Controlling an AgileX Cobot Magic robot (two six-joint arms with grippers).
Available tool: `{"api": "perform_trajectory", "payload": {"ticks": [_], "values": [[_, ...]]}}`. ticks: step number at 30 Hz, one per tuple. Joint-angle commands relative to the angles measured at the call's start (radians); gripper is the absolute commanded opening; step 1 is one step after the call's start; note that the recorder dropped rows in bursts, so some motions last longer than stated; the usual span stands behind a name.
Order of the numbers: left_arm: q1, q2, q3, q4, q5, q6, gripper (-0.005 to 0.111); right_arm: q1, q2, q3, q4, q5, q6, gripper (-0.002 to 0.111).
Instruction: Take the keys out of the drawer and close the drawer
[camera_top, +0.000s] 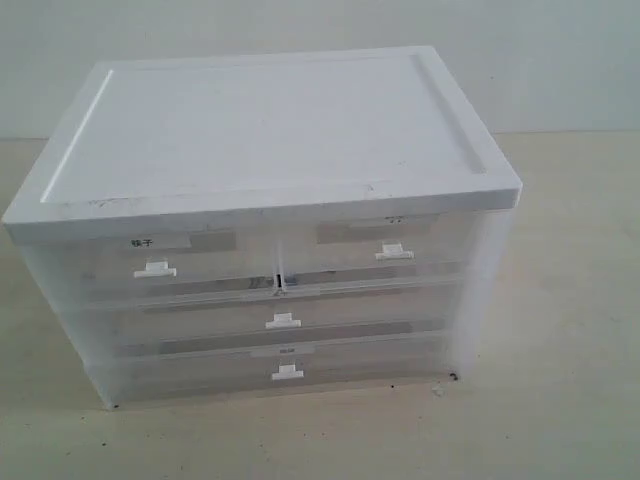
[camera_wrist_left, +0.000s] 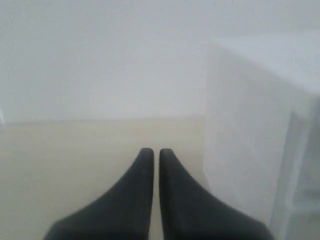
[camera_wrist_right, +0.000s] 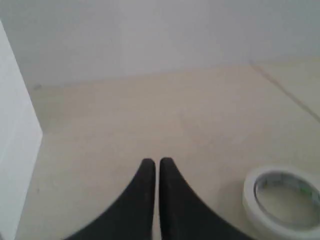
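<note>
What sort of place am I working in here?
Probably a bare test bench or lab tabletop: a plain beige table against a blank wall, with a white-topped drawer cabinet and a roll of tape on it.

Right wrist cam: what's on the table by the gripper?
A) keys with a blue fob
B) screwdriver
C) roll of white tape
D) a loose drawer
C: a roll of white tape lies flat on the table off to one side of the shut right gripper, clear of its fingers.
</note>
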Motion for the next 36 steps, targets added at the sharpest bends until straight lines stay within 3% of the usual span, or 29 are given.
{"api": "perform_trajectory", "payload": {"ticks": [1,3,4,5,7,8,9,11,13,17,20,25,28,31,36], "values": [[0.004,-0.003,0.004,-0.089,-0.250,-0.106,0.005,-0.003,0.000,-0.003,-0.023,-0.265,-0.022,0.000],[0.004,-0.003,0.004,-0.101,-0.314,-0.242,0.005,-0.003,0.000,-0.003,-0.019,-0.358,-0.016,0.000],[0.004,-0.003,0.004,-0.097,-0.321,-0.423,0.005,-0.003,0.000,-0.003,-0.012,-0.454,-0.014,0.000],[0.004,-0.003,0.004,-0.056,-0.307,-0.495,0.005,-0.003,0.000,-0.003,-0.009,-0.500,-0.014,0.000],[-0.001,-0.003,0.004,0.226,-0.321,-0.752,0.005,-0.003,0.000,-0.003,-0.001,-0.586,0.194,0.000],[-0.019,0.013,0.004,0.554,-0.431,-1.014,0.005,-0.003,0.000,-0.003,-0.001,-0.595,0.371,0.000],[-0.027,0.032,0.004,0.729,-0.559,-1.115,0.005,-0.003,0.000,-0.003,-0.001,-0.616,0.435,0.000],[-0.027,0.089,-0.008,0.927,-0.798,-1.233,0.005,-0.003,0.000,-0.003,-0.001,-0.688,0.499,0.000],[-0.020,0.156,-0.042,1.009,-0.870,-1.282,0.005,-0.003,0.000,-0.003,-0.001,-0.776,0.524,0.000],[-0.020,0.327,-0.066,1.099,-0.868,-1.261,0.005,-0.003,0.000,-0.063,-0.055,-0.774,0.613,0.000],[-0.020,0.469,-0.053,1.135,-0.920,-1.167,0.005,-0.003,0.011,-0.156,-0.337,-0.689,0.807,0.000],[-0.020,0.653,-0.020,1.051,-0.958,-0.940,0.005,-0.003,0.101,-0.319,-0.812,-0.740,1.077,0.000],[-0.020,0.750,-0.010,0.929,-0.996,-0.805,0.005,-0.003,0.190,-0.392,-0.962,-0.789,1.084,0.000],[-0.020,0.828,-0.010,0.827,-1.032,-0.701,0.005,-0.003,0.281,-0.459,-1.125,-0.855,0.955,0.000],[-0.020,0.952,-0.010,0.699,-1.057,-0.565,0.005,0.001,0.427,-0.540,-1.233,-0.932,0.913,0.000]]}}
